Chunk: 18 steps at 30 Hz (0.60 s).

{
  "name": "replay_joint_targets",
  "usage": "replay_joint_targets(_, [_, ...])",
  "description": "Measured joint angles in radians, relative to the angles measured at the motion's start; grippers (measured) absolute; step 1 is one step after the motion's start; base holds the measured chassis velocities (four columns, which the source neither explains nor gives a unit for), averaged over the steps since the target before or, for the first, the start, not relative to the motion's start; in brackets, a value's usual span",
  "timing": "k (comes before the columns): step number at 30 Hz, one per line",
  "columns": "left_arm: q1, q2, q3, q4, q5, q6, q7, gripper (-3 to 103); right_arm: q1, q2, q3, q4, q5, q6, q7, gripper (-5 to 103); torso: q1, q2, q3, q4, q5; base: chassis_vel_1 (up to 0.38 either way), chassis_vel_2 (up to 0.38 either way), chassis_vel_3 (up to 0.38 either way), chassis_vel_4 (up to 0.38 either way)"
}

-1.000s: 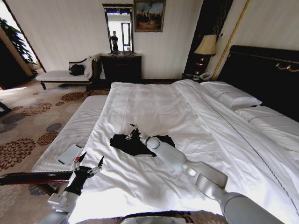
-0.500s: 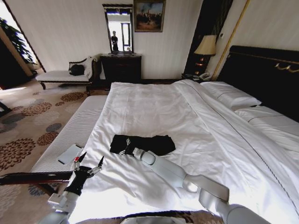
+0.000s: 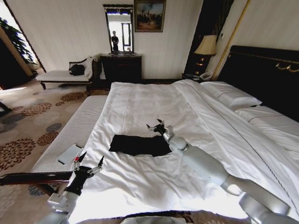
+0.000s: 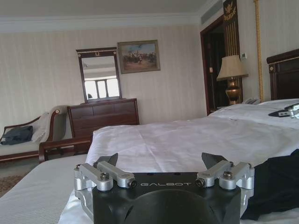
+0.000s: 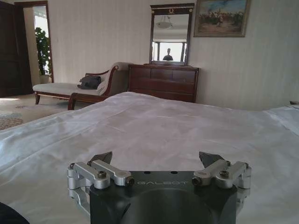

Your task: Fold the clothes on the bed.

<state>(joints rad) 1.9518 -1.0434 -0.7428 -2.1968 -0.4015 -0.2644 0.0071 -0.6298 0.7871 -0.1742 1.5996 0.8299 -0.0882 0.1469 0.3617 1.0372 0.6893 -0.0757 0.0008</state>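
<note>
Waiting low beside the bed's (image 3: 140,100) near edge, the left gripper (image 3: 87,164) has its fingers spread. Farther in, the black clothes (image 3: 138,144) lie folded on the sheet; just beyond, the right gripper (image 3: 156,126) hovers, fingers apart and empty.

Dresser (image 3: 121,66): twelve o'clock, at far wall
Mirror (image 3: 118,29): above dresser
Painting (image 3: 149,15): beside mirror
Lamp (image 3: 206,46): one o'clock
Chaise (image 3: 63,74): eleven o'clock

A hotel-style bedroom is shown: a large white-sheeted bed (image 3: 154,102), a lamp (image 3: 206,46) at one o'clock, and a mirrored dresser (image 3: 121,67) at twelve o'clock.
</note>
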Motion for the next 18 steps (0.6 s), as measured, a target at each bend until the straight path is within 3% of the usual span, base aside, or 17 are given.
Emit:
replay_joint_targets(1, [0.000,0.000,0.000,0.000,0.000,0.000,0.000,100,0.000,0.000,0.000,0.000,0.000,0.000,0.000,100,0.000,0.000,0.000,0.0000,0.0000,0.000,0.000,0.000,0.000])
replay_joint_targets(3, [0.000,0.000,0.000,0.000,0.000,0.000,0.000,100,-0.159,-0.088,0.153,0.073,0.115,-0.032,-0.008,100,0.000,0.000,0.000,0.0002,-0.0006,0.000,0.000,0.000,0.000])
replay_joint_targets(5, [0.000,0.000,0.000,0.000,0.000,0.000,0.000,100,-0.275,-0.115,0.268,0.124,0.220,-0.087,-0.001,100,0.000,0.000,0.000,-0.0008,-0.0002,0.000,0.000,0.000,0.000])
replay_joint_targets(6, [0.000,0.000,0.000,0.000,0.000,0.000,0.000,100,-0.275,-0.115,0.268,0.124,0.220,-0.087,-0.001,100,0.000,0.000,0.000,-0.0008,-0.0002,0.000,0.000,0.000,0.000])
replay_joint_targets(10, [0.000,0.000,0.000,0.000,0.000,0.000,0.000,100,-0.456,-0.141,0.486,0.197,0.497,-0.301,0.042,100,0.000,0.000,0.000,0.0004,-0.0003,0.000,0.000,0.000,0.000])
replay_joint_targets(11, [0.000,0.000,0.000,0.000,0.000,0.000,0.000,100,-0.456,-0.141,0.486,0.197,0.497,-0.301,0.042,100,0.000,0.000,0.000,0.0004,-0.0003,0.000,0.000,0.000,0.000])
replay_joint_targets(14, [0.000,0.000,0.000,0.000,0.000,0.000,0.000,100,-0.490,-0.112,0.553,0.172,0.647,-0.415,0.078,100,0.000,0.000,0.000,0.0000,-0.0009,0.000,0.000,0.000,0.000])
replay_joint_targets(15, [0.000,0.000,0.000,0.000,0.000,0.000,0.000,100,-0.490,-0.112,0.553,0.172,0.647,-0.415,0.078,100,0.000,0.000,0.000,0.0000,-0.0009,0.000,0.000,0.000,0.000])
replay_joint_targets(18, [0.000,0.000,0.000,0.000,0.000,0.000,0.000,100,-0.435,-0.023,0.563,0.101,0.808,-0.488,0.158,100,0.000,0.000,0.000,0.0005,-0.0002,0.000,0.000,0.000,0.000])
